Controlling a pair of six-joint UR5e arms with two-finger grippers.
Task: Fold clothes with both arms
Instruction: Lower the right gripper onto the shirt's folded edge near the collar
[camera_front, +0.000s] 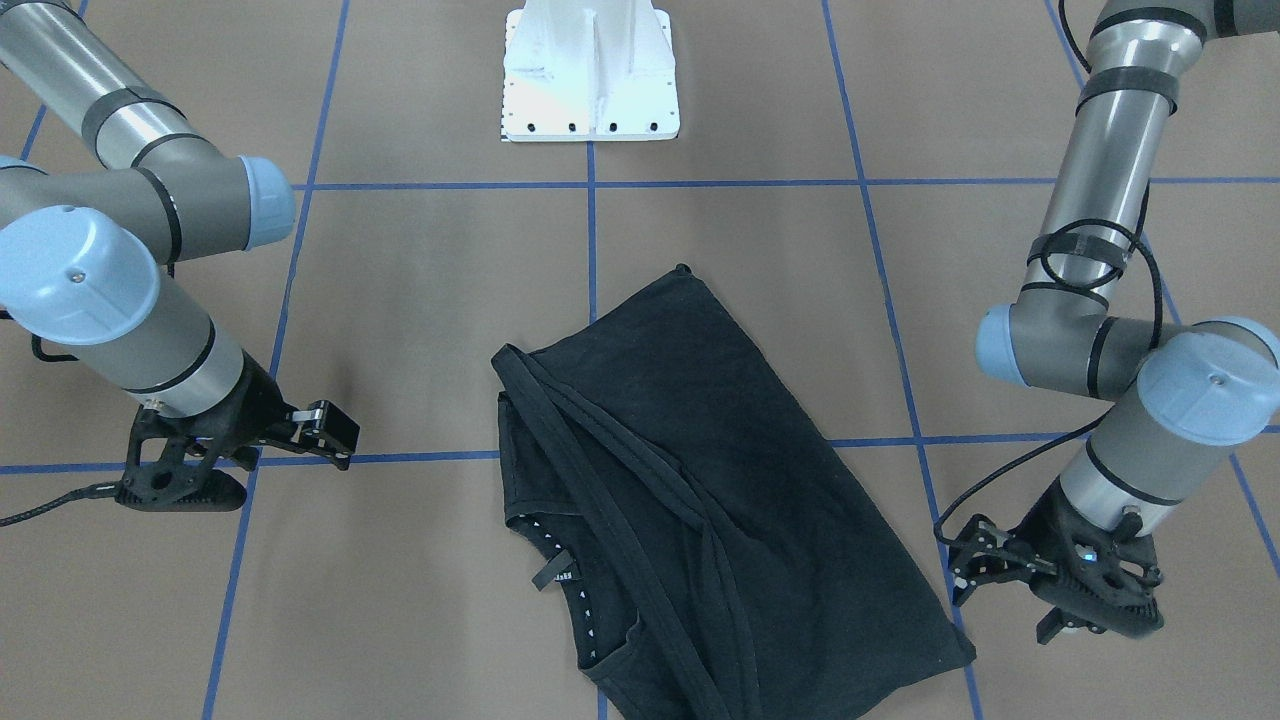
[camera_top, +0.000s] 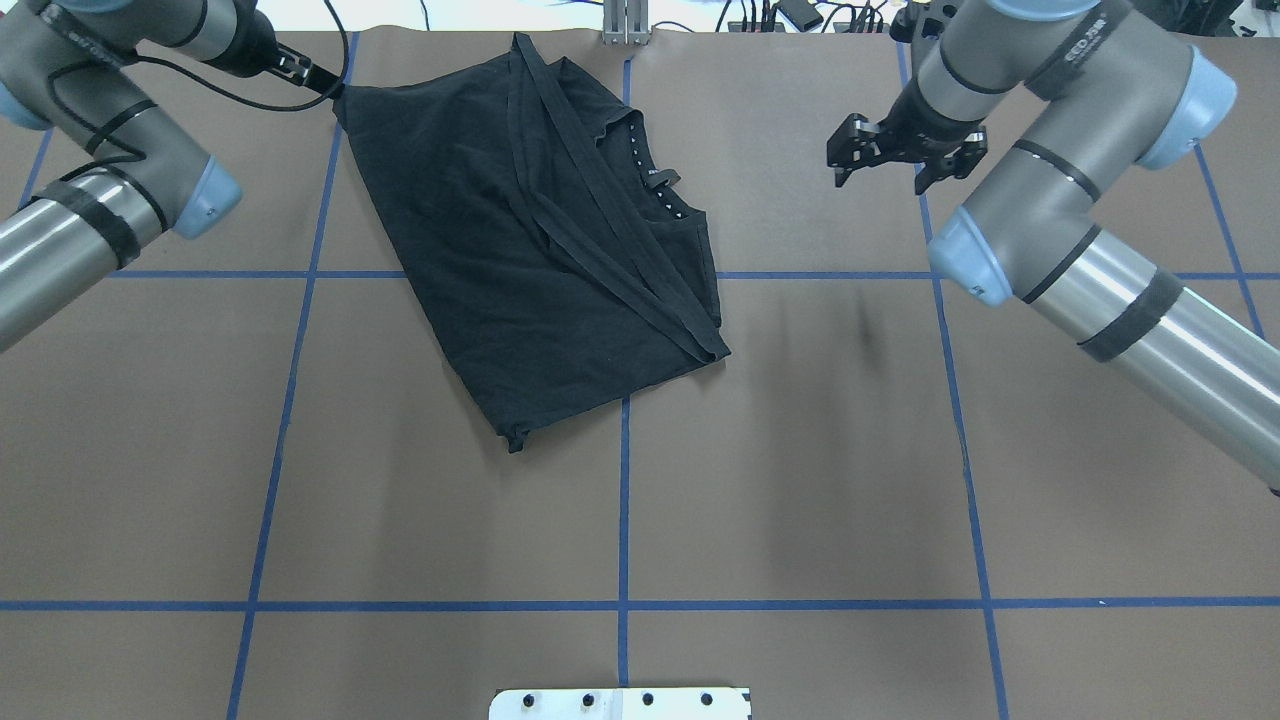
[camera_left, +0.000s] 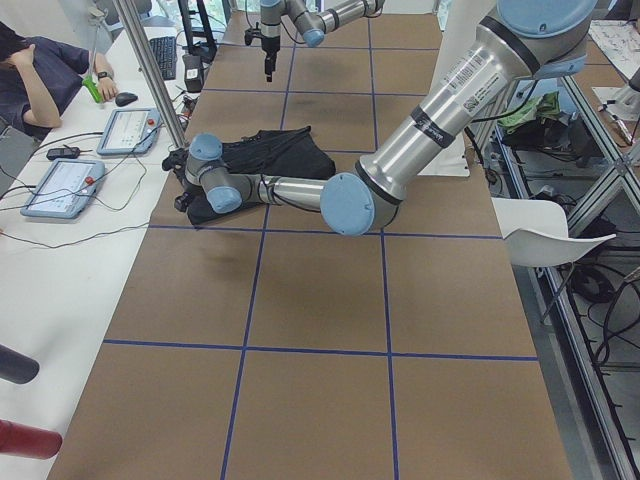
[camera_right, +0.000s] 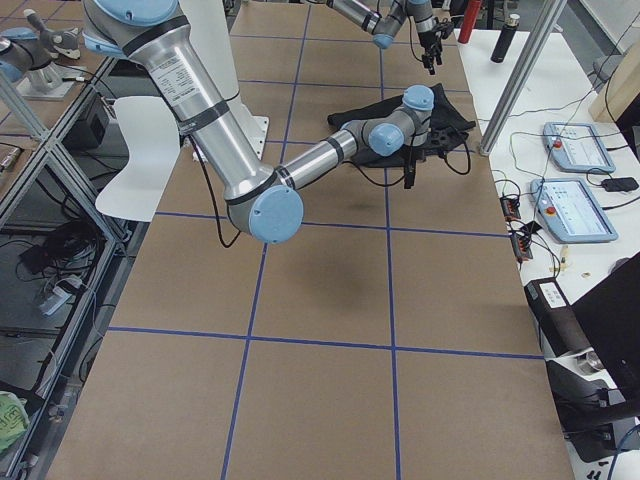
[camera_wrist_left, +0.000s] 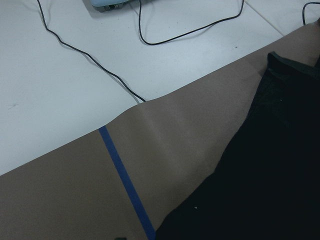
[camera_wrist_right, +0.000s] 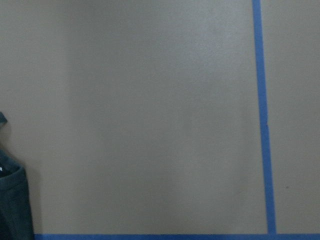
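Note:
The black T-shirt (camera_front: 720, 470) (camera_top: 530, 230) lies partly folded on the brown table, with hem strips crossing it and the collar (camera_front: 560, 575) with its label showing. My left gripper (camera_front: 965, 570) (camera_top: 325, 82) hovers at the shirt's far corner, open and holding nothing. The left wrist view shows only the shirt's edge (camera_wrist_left: 270, 175) flat on the table. My right gripper (camera_front: 335, 435) (camera_top: 880, 175) hangs open over bare table, well off to the shirt's other side. A sliver of the shirt (camera_wrist_right: 10, 200) shows in the right wrist view.
Blue tape lines (camera_top: 624, 500) grid the table. The white base pedestal (camera_front: 590, 70) stands at the robot's side. Beyond the far edge is a white desk (camera_wrist_left: 75, 60) with cables and control pendants (camera_left: 70, 180) (camera_right: 575, 150). A person (camera_left: 30, 70) sits there.

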